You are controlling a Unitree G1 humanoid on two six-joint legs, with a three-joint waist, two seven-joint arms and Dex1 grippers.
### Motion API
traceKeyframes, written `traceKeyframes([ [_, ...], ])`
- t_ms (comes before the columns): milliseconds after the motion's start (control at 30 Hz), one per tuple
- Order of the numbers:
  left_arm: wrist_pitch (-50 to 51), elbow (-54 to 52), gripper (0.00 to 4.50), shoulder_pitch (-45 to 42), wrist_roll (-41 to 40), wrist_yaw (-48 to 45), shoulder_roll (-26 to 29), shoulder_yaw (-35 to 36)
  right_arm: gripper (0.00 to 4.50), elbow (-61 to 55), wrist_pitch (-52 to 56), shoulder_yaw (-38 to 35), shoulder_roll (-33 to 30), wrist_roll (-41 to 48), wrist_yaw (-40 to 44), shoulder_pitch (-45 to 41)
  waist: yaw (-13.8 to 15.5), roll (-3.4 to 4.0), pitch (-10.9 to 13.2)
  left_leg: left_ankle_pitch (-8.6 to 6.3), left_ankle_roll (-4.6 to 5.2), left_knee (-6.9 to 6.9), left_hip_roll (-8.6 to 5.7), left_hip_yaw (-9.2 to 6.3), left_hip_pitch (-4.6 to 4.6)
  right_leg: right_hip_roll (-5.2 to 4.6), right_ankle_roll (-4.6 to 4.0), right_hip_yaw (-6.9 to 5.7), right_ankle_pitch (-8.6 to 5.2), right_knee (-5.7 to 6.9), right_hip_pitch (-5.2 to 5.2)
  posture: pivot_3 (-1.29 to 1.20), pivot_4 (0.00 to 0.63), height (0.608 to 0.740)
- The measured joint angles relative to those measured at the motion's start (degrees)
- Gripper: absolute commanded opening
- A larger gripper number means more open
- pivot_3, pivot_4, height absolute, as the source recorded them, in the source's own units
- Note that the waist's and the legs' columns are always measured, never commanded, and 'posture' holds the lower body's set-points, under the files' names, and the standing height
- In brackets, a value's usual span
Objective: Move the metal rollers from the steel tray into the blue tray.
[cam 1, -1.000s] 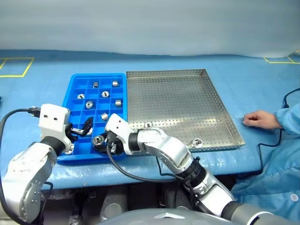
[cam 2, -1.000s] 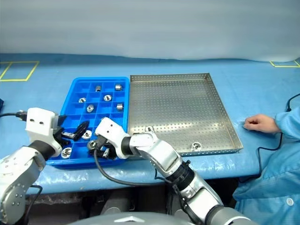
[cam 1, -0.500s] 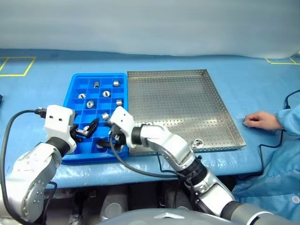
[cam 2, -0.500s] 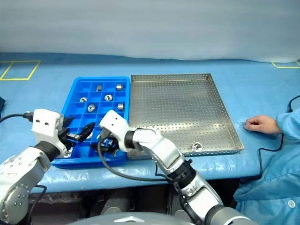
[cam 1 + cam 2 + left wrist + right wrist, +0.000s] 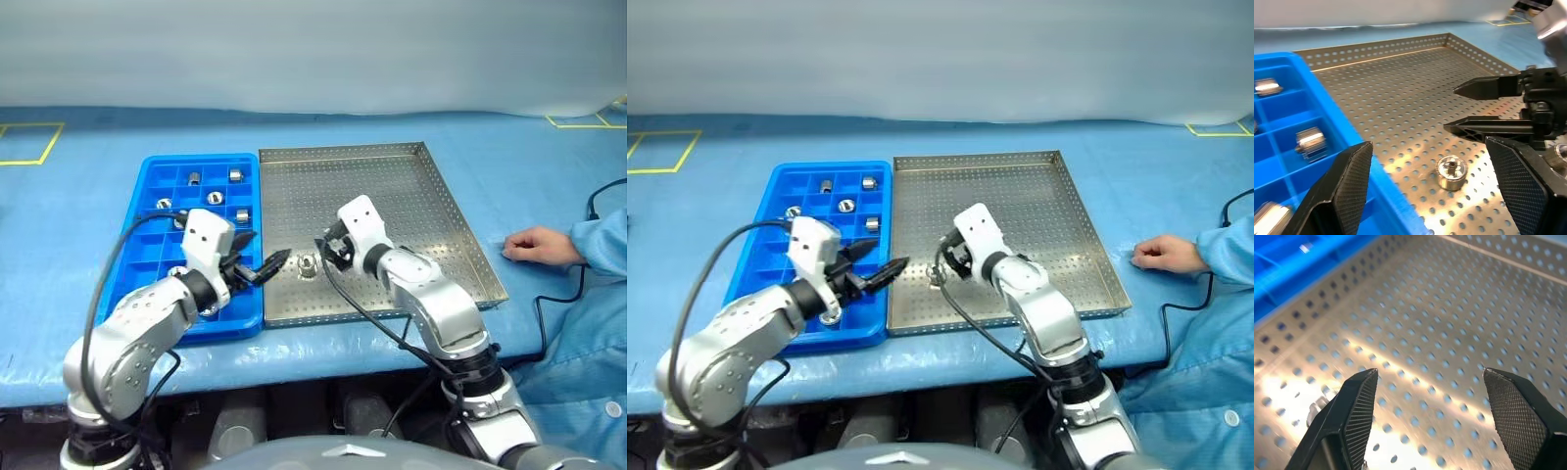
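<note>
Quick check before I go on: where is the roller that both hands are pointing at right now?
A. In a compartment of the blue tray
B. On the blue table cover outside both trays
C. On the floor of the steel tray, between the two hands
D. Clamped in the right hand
C. The roller sits loose on the perforated steel tray, between the open left hand and the open right hand.

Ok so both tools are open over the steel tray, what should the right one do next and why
Probably lower the right tool and close it on the small shiny metal roller lying on the perforated silver steel tray. Its fingers are open with nothing between them, that roller sits just beside them, and the left tool hangs open nearby, over the edge of the blue compartmented plastic tray.
</note>
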Motion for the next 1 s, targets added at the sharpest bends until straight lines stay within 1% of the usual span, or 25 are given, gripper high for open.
traceKeyframes([
  [100, -1.3, 2.4, 4.04, -1.3, 0.6, -2.1, 1.6, -4.1, 3.61, -4.4, 6.1, -2.7, -1.7, 1.0, 0.3, 1.4, -0.8, 0.01, 0.0, -0.01, 0.02, 0.01, -0.03, -0.04, -0.04, -0.03, 0.08, 0.07, 0.01, -0.03, -0.03, -0.06, 0.150, 0.740],
  [200, -3.1, 3.4, 4.04, -2.5, 1.5, -3.4, 1.9, -8.0, 3.61, -9.9, 13.9, -9.0, -2.1, 2.5, 0.3, 1.2, -1.6, 0.01, 0.0, -0.02, 0.03, 0.05, -0.04, -0.06, -0.01, -0.03, 0.31, 0.14, -0.04, -0.04, 0.00, -0.08, 0.150, 0.740],
  [333, -5.5, 5.0, 4.04, -2.5, 2.3, -3.5, 1.0, -10.3, 3.61, -11.5, 27.0, -19.1, 2.7, 3.5, -1.0, -3.8, -2.6, 0.02, 0.0, -0.01, 0.04, 0.07, 0.03, -0.02, 0.05, 0.03, 0.38, 0.16, -0.04, 0.03, -0.01, -0.10, 0.150, 0.740],
  [367, -6.1, 5.3, 4.04, -2.4, 2.7, -3.5, 0.6, -10.6, 3.61, -11.7, 29.7, -20.5, 3.8, 3.5, -1.6, -5.2, -2.8, 0.05, 0.0, 0.00, 0.05, 0.07, 0.04, -0.03, 0.06, 0.04, 0.38, 0.16, -0.04, 0.04, -0.01, -0.10, 0.150, 0.740],
  [467, -7.4, 6.7, 4.04, -2.3, 3.5, -3.2, 0.1, -12.2, 3.61, -11.0, 34.0, -22.0, 5.0, 5.3, -3.3, -7.0, -3.2, 0.06, 0.0, 0.00, 0.05, 0.04, 0.00, -0.09, 0.03, 0.02, 0.31, 0.15, -0.03, 0.02, 0.00, -0.10, 0.150, 0.740],
  [533, -7.9, 6.9, 4.04, -2.2, 3.8, -3.1, -0.5, -12.5, 3.61, -8.4, 34.1, -21.9, 3.7, 8.1, -3.8, -6.9, -3.3, 0.08, 0.0, -0.02, 0.07, 0.03, -0.09, -0.08, -0.04, -0.05, 0.19, 0.21, 0.08, -0.02, -0.02, -0.10, 0.150, 0.740],
  [600, -8.7, 6.9, 4.04, -2.2, 3.9, -3.0, -0.6, -12.7, 3.61, -5.7, 34.1, -22.1, 1.5, 11.1, -5.2, -6.9, -3.6, 0.07, 0.0, -0.06, 0.15, 0.05, -0.15, -0.04, -0.04, -0.10, 0.27, 0.29, 0.09, -0.06, -0.01, -0.10, 0.150, 0.740],
  [667, -9.1, 7.0, 4.04, -2.1, 4.3, -2.9, -0.9, -12.9, 3.61, -3.2, 34.1, -22.4, -1.2, 15.2, -7.1, -6.9, -3.8, 0.07, 0.0, -0.09, 0.20, 0.05, -0.17, 0.01, -0.04, -0.11, 0.31, 0.36, 0.09, -0.09, -0.01, -0.10, 0.150, 0.740],
  [800, -10.1, 7.2, 4.04, -1.4, 4.9, -2.2, -2.2, -13.6, 3.61, -0.3, 34.1, -21.9, -8.7, 25.9, -12.0, -7.7, -4.1, 0.07, 0.0, -0.10, 0.22, 0.04, -0.17, 0.02, -0.03, -0.07, 0.35, 0.42, 0.07, -0.08, -0.01, -0.09, 0.150, 0.740],
  [867, -10.4, 7.2, 4.04, -0.6, 5.2, -1.7, -2.9, -13.6, 3.61, 1.7, 34.1, -21.5, -13.3, 33.5, -15.7, -8.1, -4.1, 0.06, 0.0, -0.10, 0.22, 0.04, -0.16, 0.03, -0.01, -0.04, 0.35, 0.44, 0.07, -0.07, 0.00, -0.09, 0.150, 0.740],
  [933, -10.5, 7.2, 4.04, 0.2, 5.4, -1.4, -3.1, -13.8, 3.61, 4.2, 34.1, -20.6, -17.6, 44.4, -21.2, -8.2, -4.2, 0.06, 0.0, -0.10, 0.22, 0.03, -0.15, 0.04, -0.01, 0.00, 0.44, 0.50, 0.01, -0.07, -0.01, -0.09, 0.150, 0.740],
  [1000, -10.7, 7.3, 4.04, 0.4, 5.4, -1.1, -3.3, -13.9, 3.61, 6.1, 34.1, -19.3, -20.2, 53.3, -26.3, -8.3, -4.3, 0.05, 0.0, -0.10, 0.23, 0.03, -0.13, 0.04, 0.00, 0.02, 0.53, 0.52, -0.04, -0.07, 0.00, -0.09, 0.150, 0.740],
])
